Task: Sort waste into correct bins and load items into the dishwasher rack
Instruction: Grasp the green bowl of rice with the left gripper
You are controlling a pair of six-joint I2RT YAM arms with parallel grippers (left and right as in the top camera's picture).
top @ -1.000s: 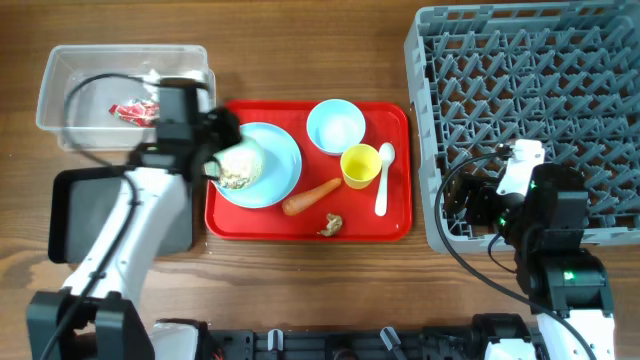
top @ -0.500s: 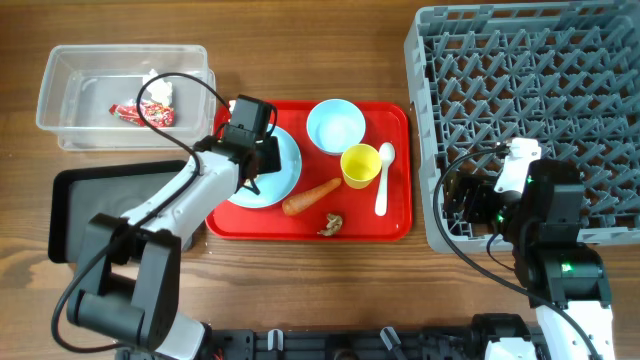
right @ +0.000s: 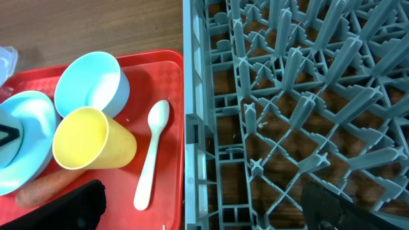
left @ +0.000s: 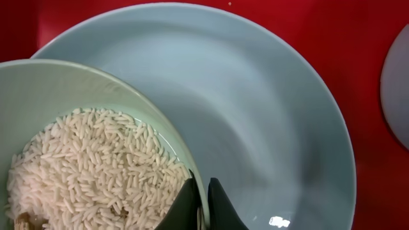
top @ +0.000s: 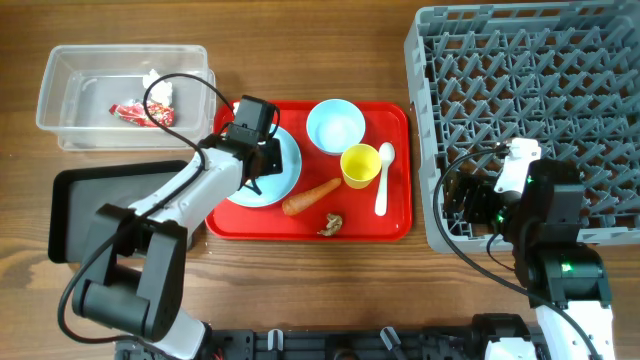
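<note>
Two end effectors over a wooden worktop. Nearest, the right end effector hovers at the edge of the large grey pegged dishwasher rack, fingers apparently spread, though only their tips show. The red serving tray carries a small brown food lump, orange carrot, white spoon and yellow cup. Beyond, the left end effector pinches the rim of a pale blue bowl holding white rice, resting on the round pale blue plate. Farthest, a clear plastic tub holds a red crinkled wrapper and white tissue.
</note>
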